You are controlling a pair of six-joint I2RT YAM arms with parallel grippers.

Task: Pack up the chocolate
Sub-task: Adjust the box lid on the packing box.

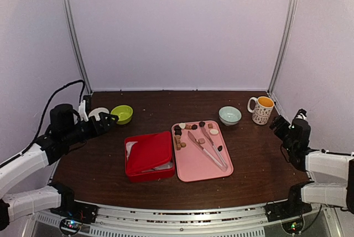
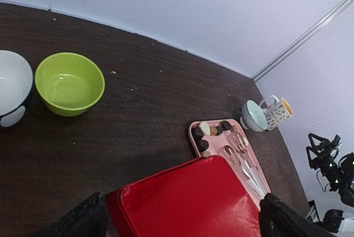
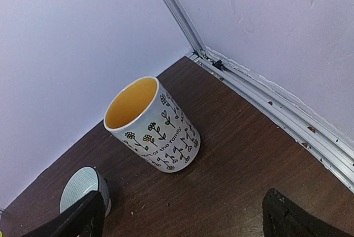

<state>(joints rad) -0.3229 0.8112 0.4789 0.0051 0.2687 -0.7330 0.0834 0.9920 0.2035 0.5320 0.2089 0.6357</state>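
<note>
Chocolate (image 1: 178,132) in roundish lumps dots the pink tray (image 1: 193,168); left claw (image 1: 113,118) and right claw (image 1: 276,124) gape empty.

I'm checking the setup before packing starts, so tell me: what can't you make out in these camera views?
- Inside of the box: top and left wrist views, the red lid covers it.
- Exact count of the chocolate: top view, pieces too small and bunched.
- Rest of the white bowl: left wrist view, cut off by the left edge.
- Near end of the tray: left wrist view, hidden behind the box.
</note>
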